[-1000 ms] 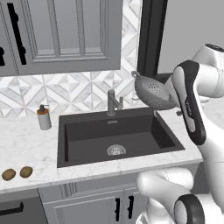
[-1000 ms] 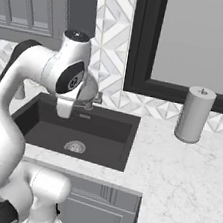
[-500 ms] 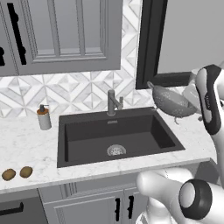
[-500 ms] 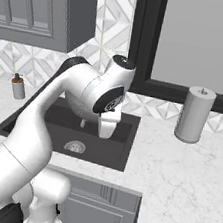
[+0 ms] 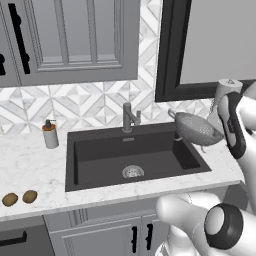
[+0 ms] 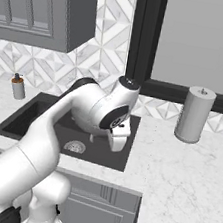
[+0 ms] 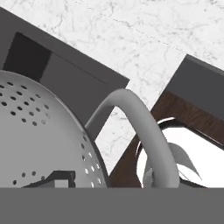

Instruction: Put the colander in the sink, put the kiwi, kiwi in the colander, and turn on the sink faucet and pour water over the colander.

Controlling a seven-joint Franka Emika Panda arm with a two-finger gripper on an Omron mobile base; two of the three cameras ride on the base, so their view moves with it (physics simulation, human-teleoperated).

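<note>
Colander (image 5: 195, 130) hangs in the air at the right of the left base view, tilted, over the right rim of the sink (image 5: 100, 155) where the basin meets the white marble surface (image 5: 30, 165); its far loop handle points up and left, and its lower edge sits well above the surface. The white arm crosses the right edge of that frame directly beside the bowl, so the pincer itself is hidden there and its fingers cannot be made out. In the hand view the colander (image 7: 39, 135) fills the lower left, pierced wall close to the lens, and a loop handle (image 7: 140, 131) arches up through the middle of the frame toward the bottom edge, where the pincer would be; how wide the pincer stands and whether it clamps that handle cannot be told. In the right base view the arm's bulk covers the bowl above the sink (image 6: 27, 116). Faucet (image 5: 128, 117) stands at the basin's back edge, centre frame. Two kiwis (image 5: 20, 198) lie side by side at the lower left, well apart from the colander.
</note>
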